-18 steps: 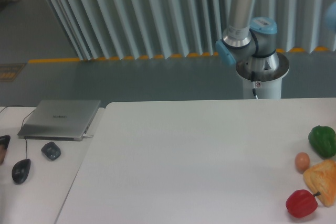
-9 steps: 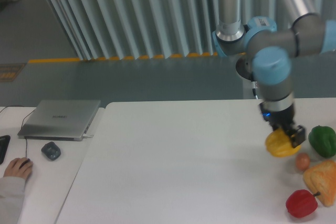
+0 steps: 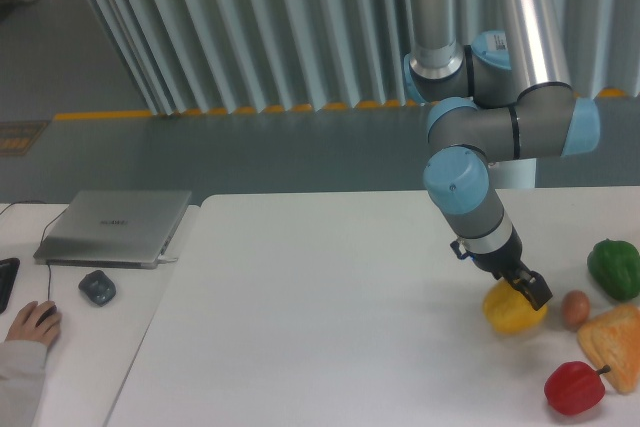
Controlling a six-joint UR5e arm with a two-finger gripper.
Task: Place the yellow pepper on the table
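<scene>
On the side desk at far left a hand (image 3: pixel 32 321) covers a mouse, while toward the right of the table (image 3: pixel 320 327) the gripper (image 3: pixel 524 287) is opening to release the yellow pepper (image 3: pixel 512 311), just left of an egg (image 3: pixel 575 308), a red pepper (image 3: pixel 574 387) and a green pepper (image 3: pixel 614 268).

End effector (image 3: pixel 525 289) releasing yellow pepper (image 3: pixel 512 310) onto white table (image 3: pixel 320 327), beside an egg (image 3: pixel 575 308)
</scene>
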